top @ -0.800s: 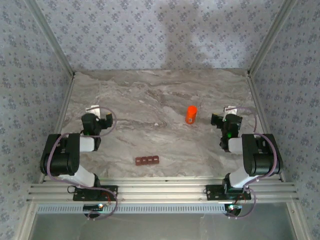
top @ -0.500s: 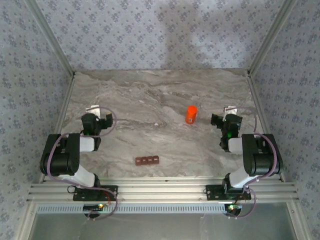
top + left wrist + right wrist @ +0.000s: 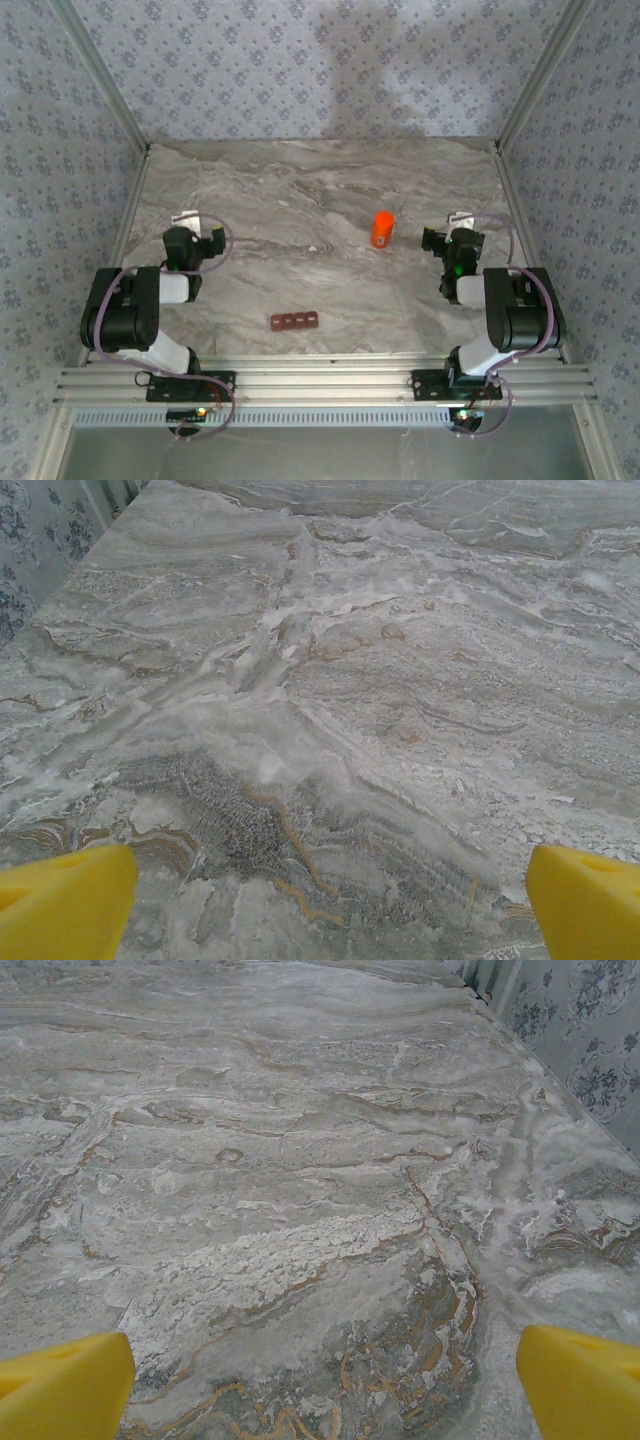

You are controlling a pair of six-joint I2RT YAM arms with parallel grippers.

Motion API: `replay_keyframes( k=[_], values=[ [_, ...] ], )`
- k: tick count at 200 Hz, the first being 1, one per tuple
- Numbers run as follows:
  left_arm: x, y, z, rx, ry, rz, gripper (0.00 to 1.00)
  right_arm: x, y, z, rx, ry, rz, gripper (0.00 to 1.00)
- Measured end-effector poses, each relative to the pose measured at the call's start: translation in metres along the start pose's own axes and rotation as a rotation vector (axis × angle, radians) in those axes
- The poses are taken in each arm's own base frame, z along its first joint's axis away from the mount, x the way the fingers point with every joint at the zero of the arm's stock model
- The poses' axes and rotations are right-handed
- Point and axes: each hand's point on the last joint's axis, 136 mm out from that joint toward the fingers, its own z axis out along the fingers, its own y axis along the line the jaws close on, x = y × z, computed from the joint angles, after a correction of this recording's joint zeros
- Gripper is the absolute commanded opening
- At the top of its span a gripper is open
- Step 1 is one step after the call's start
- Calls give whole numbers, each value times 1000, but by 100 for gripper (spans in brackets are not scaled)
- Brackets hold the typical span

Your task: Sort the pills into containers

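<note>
Yellow-tipped and spread wide, the left gripper held nothing, with bare marble table between its fingers. The right gripper stood just as wide and empty over the table's right side. The containers, a dark red-brown strip of four cells, lay near the front edge between the arms, well apart from both grippers and from the orange bottle farther back.

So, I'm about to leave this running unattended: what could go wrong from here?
The orange bottle stands upright and alone; a glancing approach by the open right gripper could topple it. The containers are a small flat strip lying loose near the table's near edge, so a nudge might slide them off.
</note>
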Motion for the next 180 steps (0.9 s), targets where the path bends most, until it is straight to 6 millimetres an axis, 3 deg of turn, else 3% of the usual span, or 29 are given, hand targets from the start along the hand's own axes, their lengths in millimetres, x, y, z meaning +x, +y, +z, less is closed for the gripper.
replay_keyframes(
  k=[76, 94, 139, 165, 180],
  values=[
    [1, -6, -3, 23, 18, 9, 99, -6, -2, -5, 3, 24, -3, 100],
    [-8, -5, -6, 19, 31, 8, 99, -30, -4, -10, 11, -5, 3, 100],
    [-57, 2, -6, -41, 81, -43, 99, -89, -18, -38, 30, -67, 168, 100],
    [-63, 2, -20, -51, 142, -98, 99, -110, -14, -56, -43, -66, 295, 100],
    [-62, -2, -33, -41, 175, -122, 99, -118, 0, -67, -130, -49, 323, 100]
  ],
)
